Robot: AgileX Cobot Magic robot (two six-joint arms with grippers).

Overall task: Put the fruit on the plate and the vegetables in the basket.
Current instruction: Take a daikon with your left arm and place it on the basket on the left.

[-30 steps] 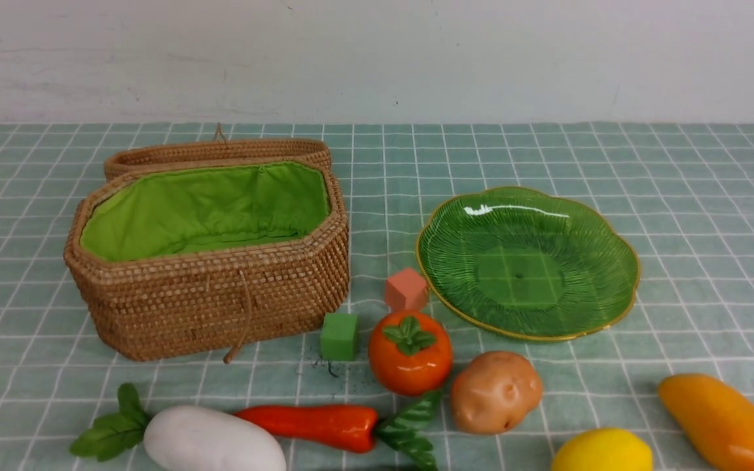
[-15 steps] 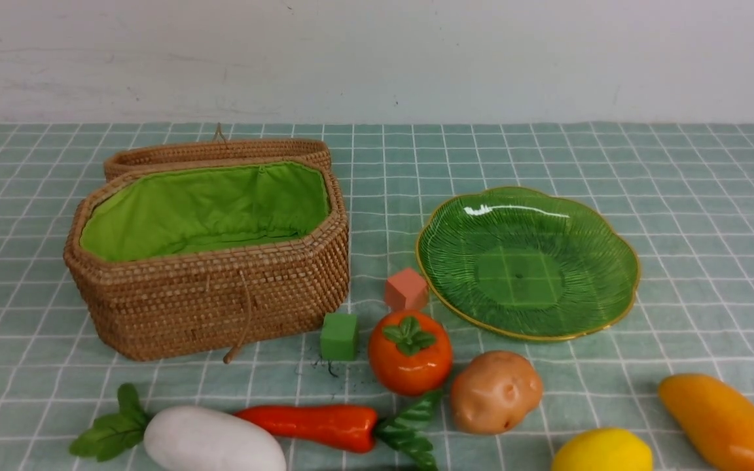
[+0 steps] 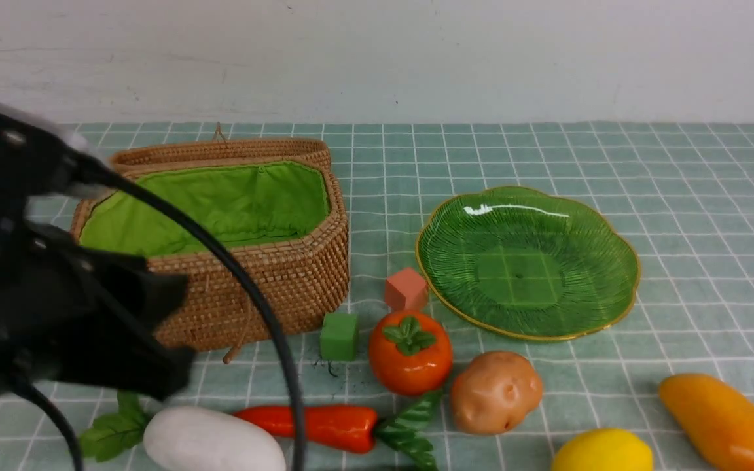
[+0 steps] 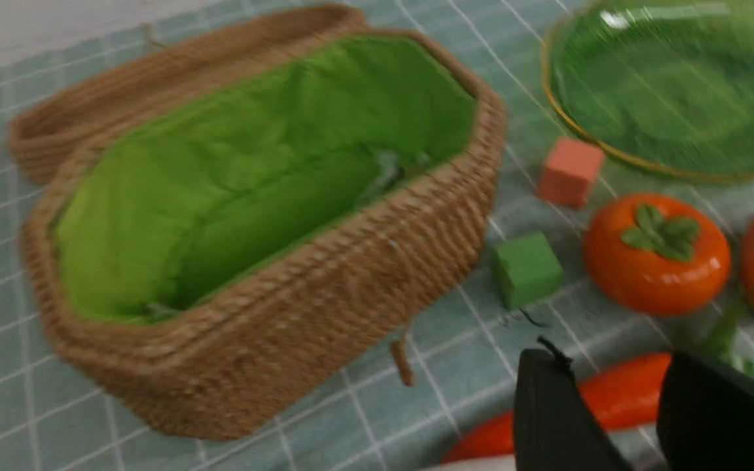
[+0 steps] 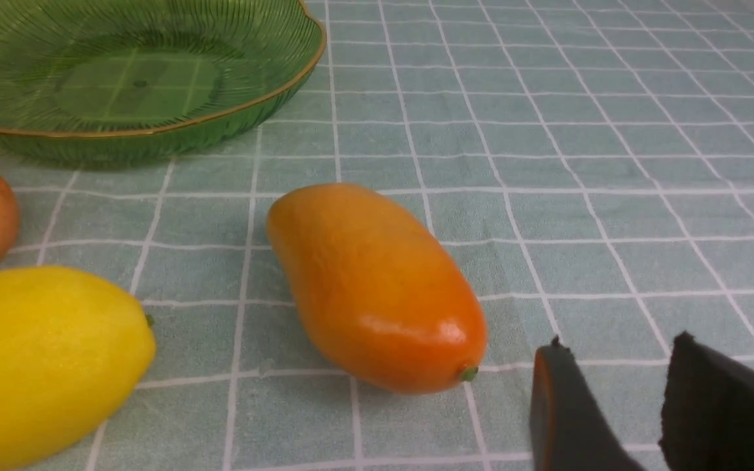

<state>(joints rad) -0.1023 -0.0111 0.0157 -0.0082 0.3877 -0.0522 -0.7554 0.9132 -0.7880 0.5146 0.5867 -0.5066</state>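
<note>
Left hand (image 4: 612, 358) – we find its two black fingers (image 4: 550, 405) a moderate gap apart and gripping nothing. It hangs over the near-left part of the desk (image 3: 678, 170), above the carrot (image 3: 318, 425), which shows through the gap. In the front view the left arm (image 3: 56, 307) is a blurred black mass across the left end of the basket (image 3: 272, 281).

Right hand (image 5: 619, 347) – its fingers are likewise apart and empty, near the stem end of the mango (image 5: 377, 288) and clear of it.

Working outward, we note:

- The carrot lies along the near edge, leaves to the right. The white radish (image 3: 213, 441) is just left of it.
- The persimmon (image 3: 410, 353) stands just beyond the carrot leaves, with the potato (image 3: 495, 392) to its right.
- The green cube (image 3: 339, 335) is just left of the persimmon. The salmon cube (image 3: 406, 289) is just beyond it, beside the near-left rim of the plate (image 3: 580, 294).
- The lemon (image 3: 603, 451) lies at the near edge, between potato and mango.
- The basket stands open at far left, its lid (image 3: 220, 149) behind it.

All the fruit and vegetables we can see rest on the checked cloth, outside both plate and basket.
</note>
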